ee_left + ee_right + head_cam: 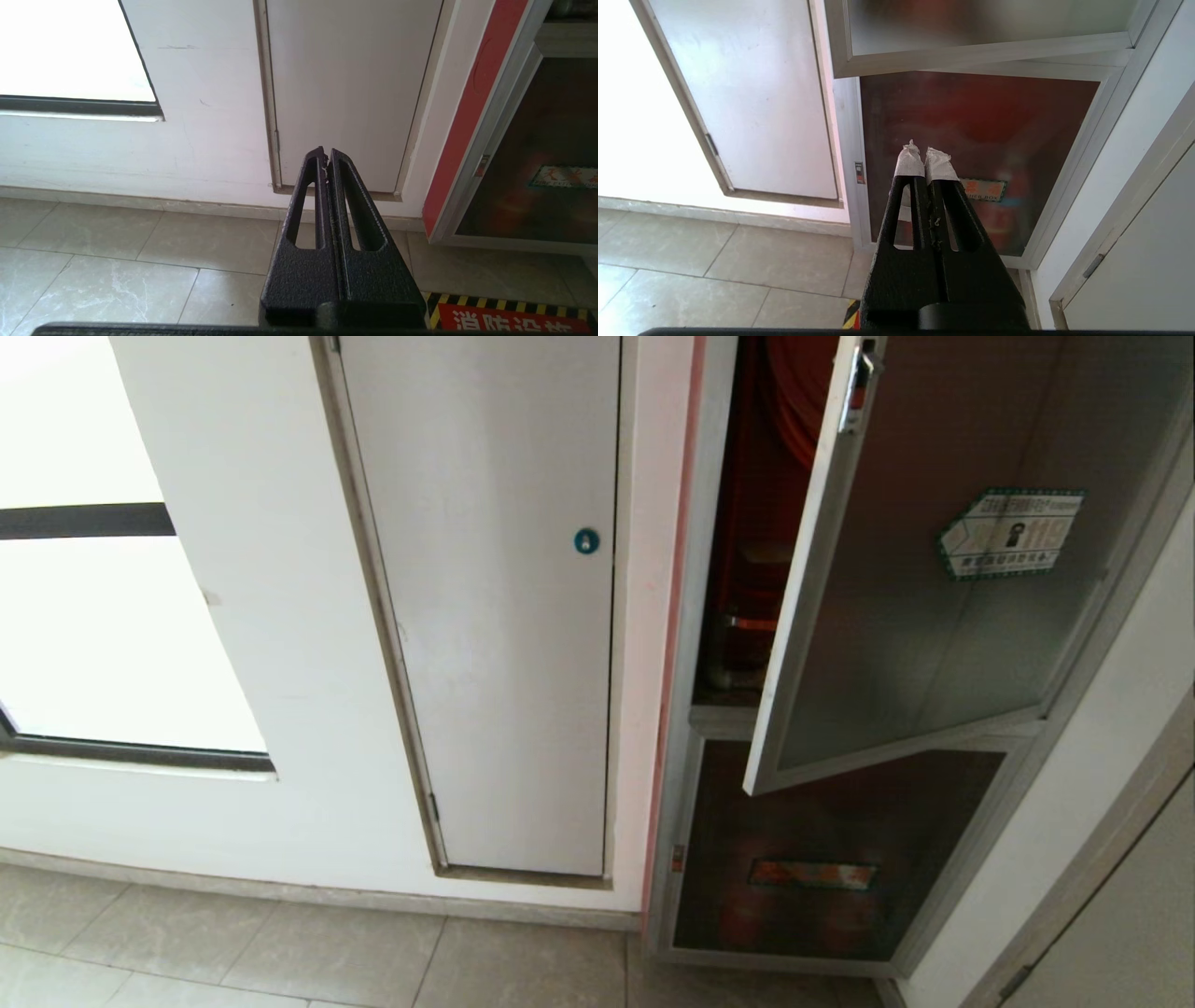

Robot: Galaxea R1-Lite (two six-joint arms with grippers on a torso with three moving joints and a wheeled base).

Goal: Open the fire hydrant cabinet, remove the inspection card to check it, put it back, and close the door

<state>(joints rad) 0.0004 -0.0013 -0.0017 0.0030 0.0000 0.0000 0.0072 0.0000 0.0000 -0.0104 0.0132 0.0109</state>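
**Cabinet door ajar, both grippers closed and clear of it**

Nearest the robot, the left gripper [326, 156] hangs low over the tiled floor [117, 261] with its jaws pressed together and nothing between them. It faces the foot of the plain white panel [495, 616], which carries a small blue round lock [586, 541]. The right gripper [925, 156], its fingertips wrapped in white tape, also has its jaws together and empty. It points at the shorter lower glass panel [822, 840] with the orange label [812, 874]. Neither arm shows in the head view.

Farther off, the fire hydrant cabinet [672, 709] stands in the wall to the right of the white panel. Its door [915, 616] is swung partly open, hinged on the right, with its free edge out toward the robot. The green-bordered sticker [1013, 532] sits on the glass and the latch [861, 387] near the top of the free edge. Through the gap, red fittings [775, 476] show inside. The inspection card cannot be seen in any view.
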